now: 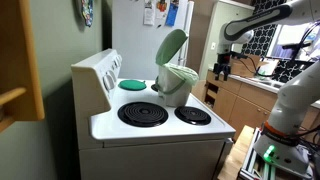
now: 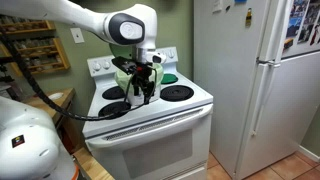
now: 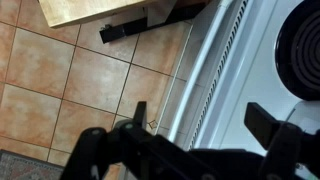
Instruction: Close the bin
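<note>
The pale green bin (image 1: pixel 177 85) stands on the white stove top between the burners, its rounded lid (image 1: pixel 171 45) swung up and open. It also shows in an exterior view (image 2: pixel 124 72), partly hidden behind the gripper. My gripper (image 1: pixel 222 68) hangs above the stove's front edge, apart from the bin, and shows in front of the bin in an exterior view (image 2: pixel 146 88). In the wrist view the gripper (image 3: pixel 200 115) is open and empty. It looks down on the stove's edge and the tiled floor. Part of the bin is at the right edge of the wrist view.
A flat teal disc (image 1: pixel 132 84) lies on a back burner. Black coil burners (image 1: pixel 143 113) sit at the stove's front. A white fridge (image 2: pixel 255 80) stands beside the stove. Wooden cabinets and a counter (image 1: pixel 240 95) are near the arm. A wooden piece (image 3: pixel 100 10) shows over the tiled floor.
</note>
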`<state>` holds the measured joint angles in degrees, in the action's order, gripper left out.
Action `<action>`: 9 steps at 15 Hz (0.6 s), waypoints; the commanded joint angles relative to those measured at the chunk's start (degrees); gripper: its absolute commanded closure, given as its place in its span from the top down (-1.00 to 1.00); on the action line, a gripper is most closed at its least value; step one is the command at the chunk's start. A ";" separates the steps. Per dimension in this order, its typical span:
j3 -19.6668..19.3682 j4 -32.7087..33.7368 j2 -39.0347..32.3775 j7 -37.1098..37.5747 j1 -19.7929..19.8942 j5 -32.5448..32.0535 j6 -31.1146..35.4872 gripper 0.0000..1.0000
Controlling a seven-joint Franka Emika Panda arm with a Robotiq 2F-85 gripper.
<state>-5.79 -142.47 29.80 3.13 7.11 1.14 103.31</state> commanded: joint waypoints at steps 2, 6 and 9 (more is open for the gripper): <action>0.09 0.08 -0.03 -0.06 0.11 0.04 -0.09 1.00; 1.43 1.71 1.95 1.02 -1.38 2.52 2.09 1.00; 3.17 4.14 3.91 2.29 -2.56 4.93 6.79 1.00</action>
<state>-3.80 -139.77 30.90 3.57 5.98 3.55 106.81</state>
